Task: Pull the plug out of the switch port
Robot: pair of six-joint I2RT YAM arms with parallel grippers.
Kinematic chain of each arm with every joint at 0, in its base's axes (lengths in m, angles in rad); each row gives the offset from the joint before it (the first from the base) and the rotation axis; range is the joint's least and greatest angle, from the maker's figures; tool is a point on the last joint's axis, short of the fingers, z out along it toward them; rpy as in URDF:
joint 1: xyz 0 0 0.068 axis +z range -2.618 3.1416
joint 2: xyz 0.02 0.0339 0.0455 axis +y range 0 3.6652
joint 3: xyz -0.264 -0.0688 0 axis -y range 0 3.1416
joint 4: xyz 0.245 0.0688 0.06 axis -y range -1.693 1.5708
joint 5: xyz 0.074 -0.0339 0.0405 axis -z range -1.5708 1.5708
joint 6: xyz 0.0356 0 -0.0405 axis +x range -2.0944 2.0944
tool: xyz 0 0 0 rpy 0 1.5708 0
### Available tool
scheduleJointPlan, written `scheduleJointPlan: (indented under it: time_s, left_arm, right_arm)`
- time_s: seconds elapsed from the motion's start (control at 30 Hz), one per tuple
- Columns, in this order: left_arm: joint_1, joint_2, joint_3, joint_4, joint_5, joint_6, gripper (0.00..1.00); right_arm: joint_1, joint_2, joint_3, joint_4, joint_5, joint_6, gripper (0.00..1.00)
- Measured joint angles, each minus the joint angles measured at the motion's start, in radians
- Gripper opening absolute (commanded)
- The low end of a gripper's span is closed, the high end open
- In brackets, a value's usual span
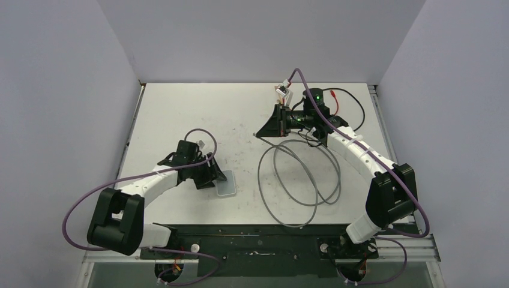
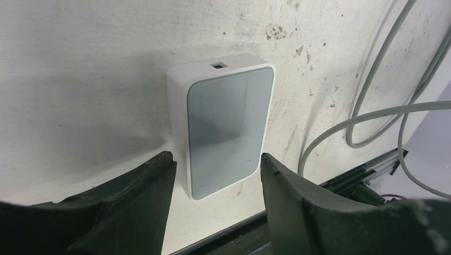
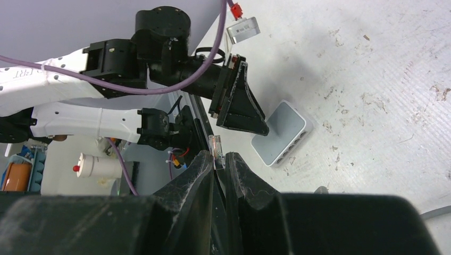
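Note:
The switch (image 1: 226, 184) is a small pale grey-white box lying flat near the table's front edge. My left gripper (image 1: 215, 176) is open, with a fingertip on either side of the box's near end (image 2: 228, 127). A single small socket (image 2: 217, 66) shows on its far narrow edge. In the right wrist view the box (image 3: 282, 133) shows a row of empty ports (image 3: 296, 144). My right gripper (image 1: 262, 133) is raised far from the box and shut on a clear plug (image 3: 215, 144). The plug's grey cable (image 1: 300, 180) lies looped on the table.
A small grey connector on red and purple wires (image 1: 281, 90) hangs by the right arm at the back. A black and red wire (image 1: 351, 102) loops at the back right. The cable loops (image 2: 372, 95) lie right of the switch. The black front rail (image 1: 258, 231) runs just in front of the box.

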Motion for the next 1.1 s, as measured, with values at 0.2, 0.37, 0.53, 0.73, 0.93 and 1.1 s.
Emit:
scheduleJointPlan:
  time_s: [0.2,0.37,0.53,0.73,0.93,1.1]
  left_arm:
    - [0.0,-0.088,0.089,-0.154,-0.14,0.032,0.7]
    - [0.0,-0.169,0.146,-0.249,-0.237,0.053,0.96]
    - [0.0,-0.247,0.178,-0.283,-0.285,0.066,0.96]
    - [0.0,-0.286,0.187,-0.283,-0.293,0.071,0.96]
    - [0.0,-0.289,0.187,-0.283,-0.293,0.072,0.96]
    - [0.0,-0.289,0.187,-0.283,-0.291,0.072,0.96]
  right_arm:
    - [-0.002,0.0,0.0,0.0,0.0,-0.001,0.05]
    - [-0.008,0.0,0.0,0.0,0.002,-0.003,0.05]
    - [-0.008,0.0,0.0,0.0,0.006,-0.003,0.05]
    - [-0.007,0.005,0.037,-0.004,0.021,-0.003,0.05]
    - [-0.007,0.057,0.163,-0.002,0.029,-0.004,0.05]
    - [-0.005,0.139,0.262,0.013,0.04,0.006,0.05]
